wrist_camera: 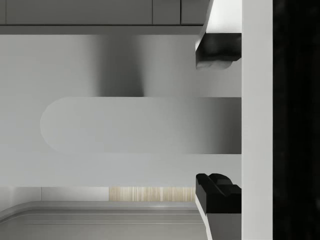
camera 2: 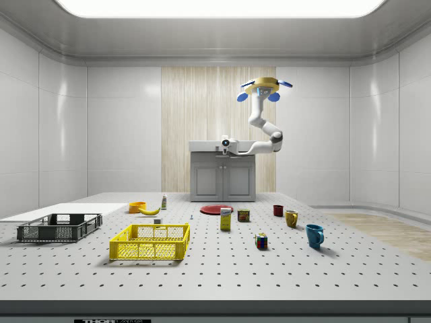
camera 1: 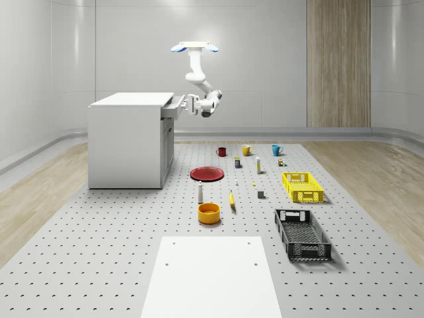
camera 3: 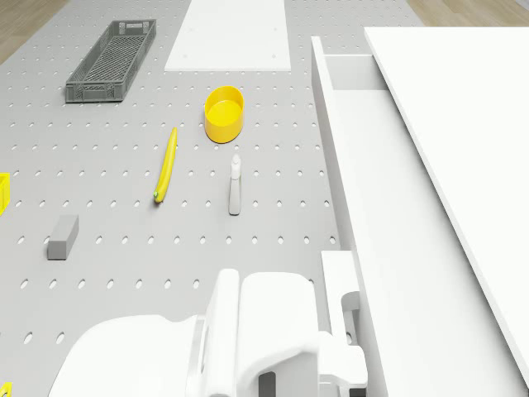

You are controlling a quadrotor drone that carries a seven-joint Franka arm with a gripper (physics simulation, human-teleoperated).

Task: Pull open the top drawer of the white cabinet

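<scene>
Hand [wrist_camera: 218, 120] at top drawer [camera 1: 173, 106], partly open; drone [camera 1: 195, 47] hovers beside cabinet [camera 1: 129, 140]

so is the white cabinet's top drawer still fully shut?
No: in the whole-scene view the top drawer juts out from the white cabinet, end effector at its front.

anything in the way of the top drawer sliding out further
Nothing visible. The top drawer is already partly out of the white cabinet, with the hand at its front and the drone hovering above. The space in front is open air; the red plate lies on the pegboard table below.
</scene>
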